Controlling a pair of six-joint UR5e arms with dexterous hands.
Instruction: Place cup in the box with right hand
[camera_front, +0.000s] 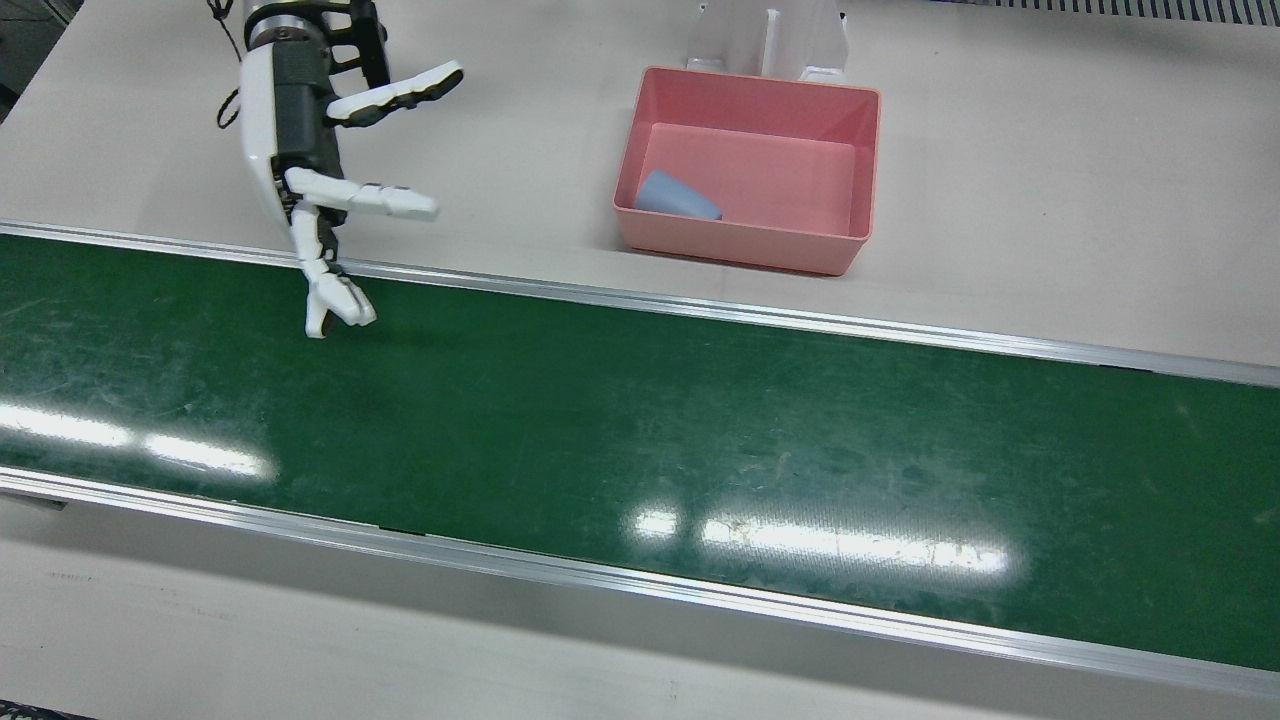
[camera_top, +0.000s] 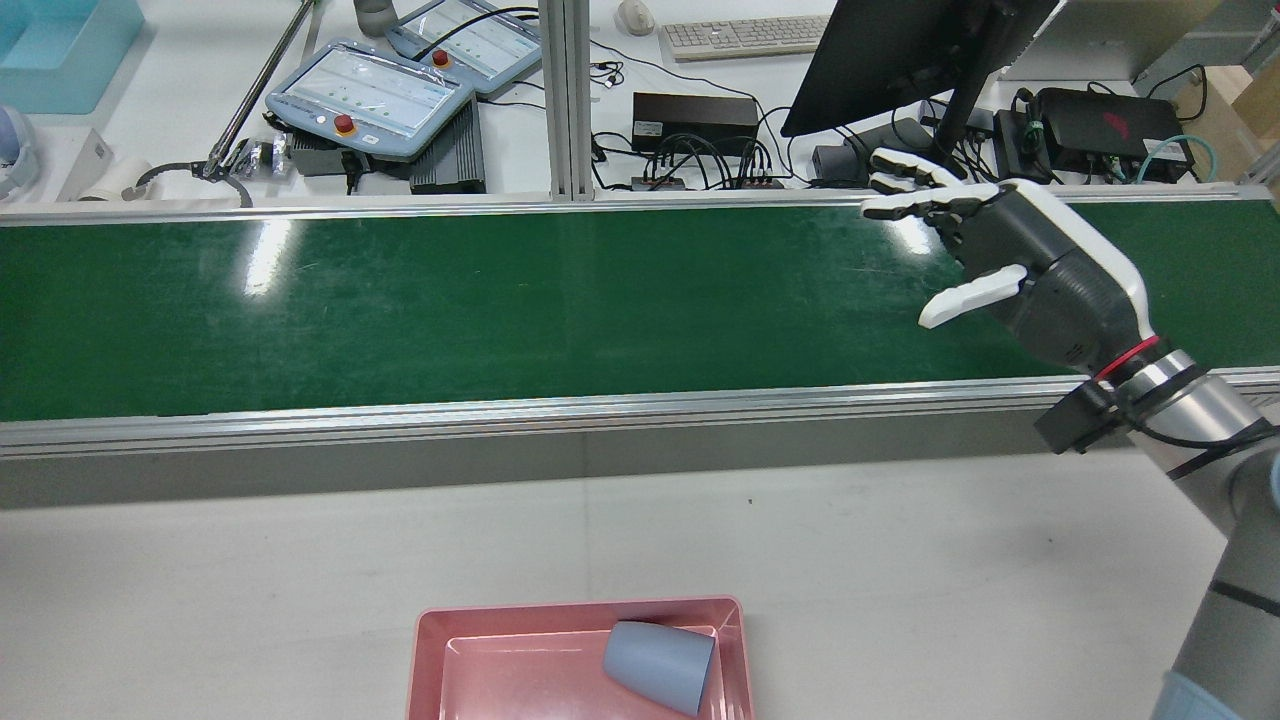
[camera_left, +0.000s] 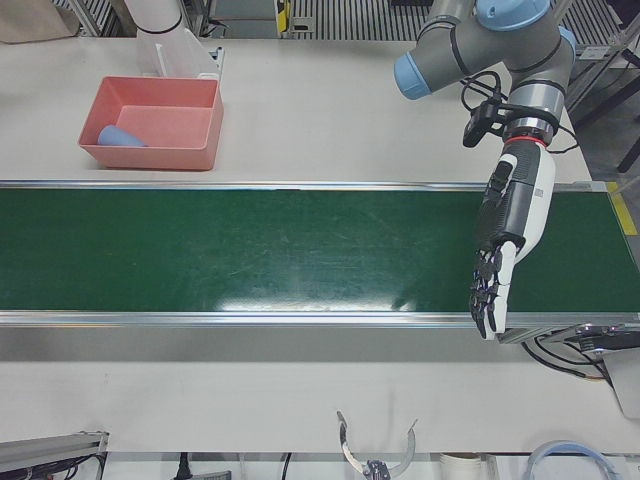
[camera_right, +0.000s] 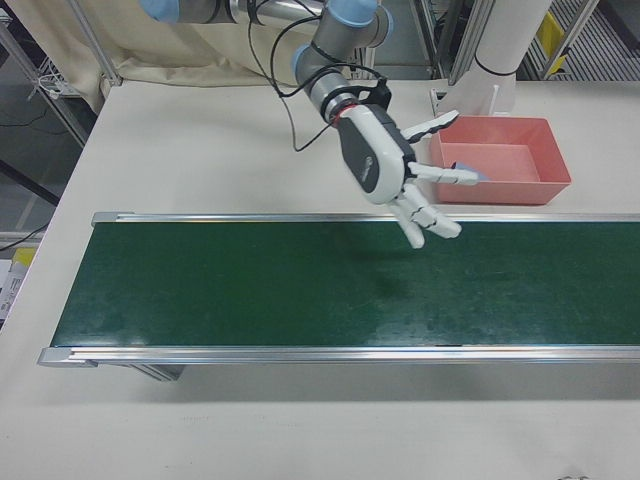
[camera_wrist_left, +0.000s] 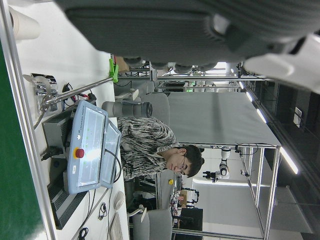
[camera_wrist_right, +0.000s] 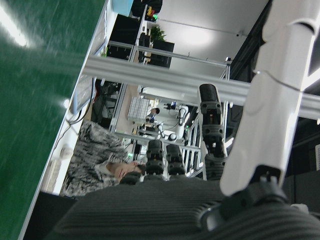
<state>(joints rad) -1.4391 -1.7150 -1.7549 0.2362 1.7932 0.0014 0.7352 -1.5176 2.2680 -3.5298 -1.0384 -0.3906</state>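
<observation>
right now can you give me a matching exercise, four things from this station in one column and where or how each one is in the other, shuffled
Things:
1. cup
2. pink box
3. right hand
4. left hand

Places or states:
A. open, above the end of the green belt, far from the box
B. lying on its side inside the box
C. open, fingers spread over the belt's edge, holding nothing
D. standing on the pale table beside the belt

Pairs: 1-B, 2-D, 3-C, 4-A
</observation>
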